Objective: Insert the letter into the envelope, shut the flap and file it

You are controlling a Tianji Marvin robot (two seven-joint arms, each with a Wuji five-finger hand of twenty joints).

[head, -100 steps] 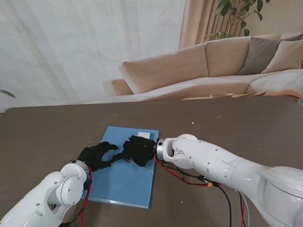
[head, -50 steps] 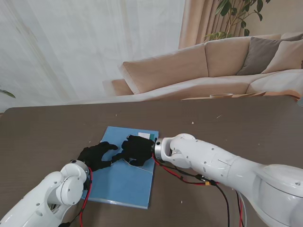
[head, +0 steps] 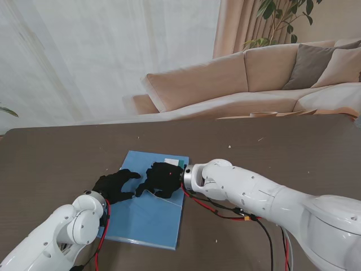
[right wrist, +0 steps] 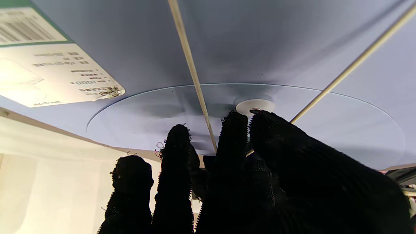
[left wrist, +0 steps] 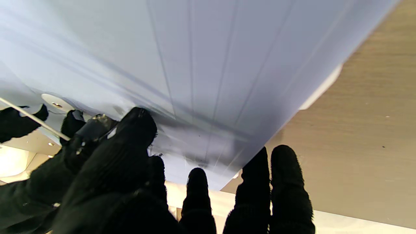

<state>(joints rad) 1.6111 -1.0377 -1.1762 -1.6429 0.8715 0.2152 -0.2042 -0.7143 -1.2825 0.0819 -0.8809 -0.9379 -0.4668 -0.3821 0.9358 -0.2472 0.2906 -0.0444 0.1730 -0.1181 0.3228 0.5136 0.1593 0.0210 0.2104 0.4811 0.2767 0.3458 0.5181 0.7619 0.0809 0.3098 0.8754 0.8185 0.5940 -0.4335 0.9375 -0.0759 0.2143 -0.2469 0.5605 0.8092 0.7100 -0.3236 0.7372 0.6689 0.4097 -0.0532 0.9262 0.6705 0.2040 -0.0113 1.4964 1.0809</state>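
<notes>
Near the middle of the dark brown wooden desk (head: 271, 147), somewhat toward its near edge, lay the flat light-blue string-tie envelope (head: 148, 217), its long sides running away from me and slightly askew. A white printed label with a green border (head: 172, 162) sat at the envelope's far right corner. In the right wrist view a round flap outline showed on the blue surface, with a small white button washer (right wrist: 255, 106) at its centre and a thin cream string (right wrist: 191, 70) crossing it in two straight, taut-looking runs.

The black-gloved right hand (head: 164, 179) rested over the far half of the envelope, its fingers (right wrist: 175, 146) curled down, thumb and forefinger still partly open and closing right at the washer where the string ran between them; it appeared to be about to grasp the string. The black-gloved left hand (head: 115, 186) lay on the envelope's left side, just beside the right hand, fingers (left wrist: 286, 169) spread and pressing on the blue surface, holding nothing.

Beyond the far edge of the desk stood a beige sofa (head: 248, 79) with a grey cushion (head: 307, 65), pale curtains and a leafy plant (head: 276, 17).
</notes>
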